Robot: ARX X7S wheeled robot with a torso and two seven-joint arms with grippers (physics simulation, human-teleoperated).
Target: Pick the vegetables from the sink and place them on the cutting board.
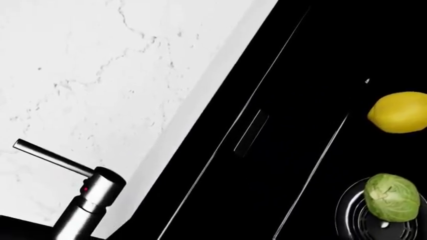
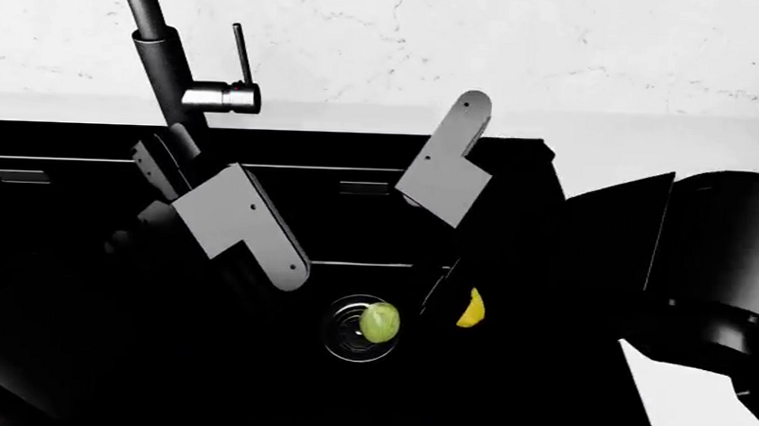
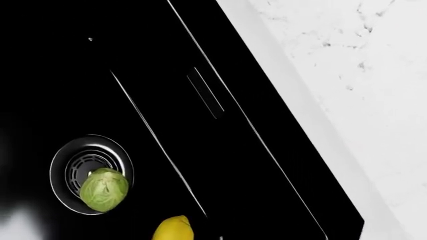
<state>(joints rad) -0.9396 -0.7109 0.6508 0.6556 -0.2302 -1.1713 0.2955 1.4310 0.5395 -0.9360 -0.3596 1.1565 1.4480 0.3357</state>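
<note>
The pale green cabbage-like ball (image 2: 379, 322) rests on the round metal drain (image 2: 345, 331) of the black sink (image 2: 74, 288). The yellow lemon-like one (image 2: 473, 309) lies just right of it, partly covered by my right arm's dark end. Both also show in the left wrist view, ball (image 1: 392, 197) and lemon (image 1: 399, 112), and in the right wrist view, ball (image 3: 104, 189) and lemon (image 3: 173, 230). My right gripper (image 2: 443, 296) is a black shape against the black basin, close above the lemon. My left gripper is lost in the dark below its grey link (image 2: 240, 225). The cutting board is out of view.
The dark metal faucet (image 2: 170, 64) rises at the sink's back left, its lever (image 2: 240, 52) upright; it shows in the left wrist view (image 1: 87, 195). White marble counter (image 2: 550, 48) lies behind the sink. A bulky dark arm part (image 2: 718, 272) fills the right side.
</note>
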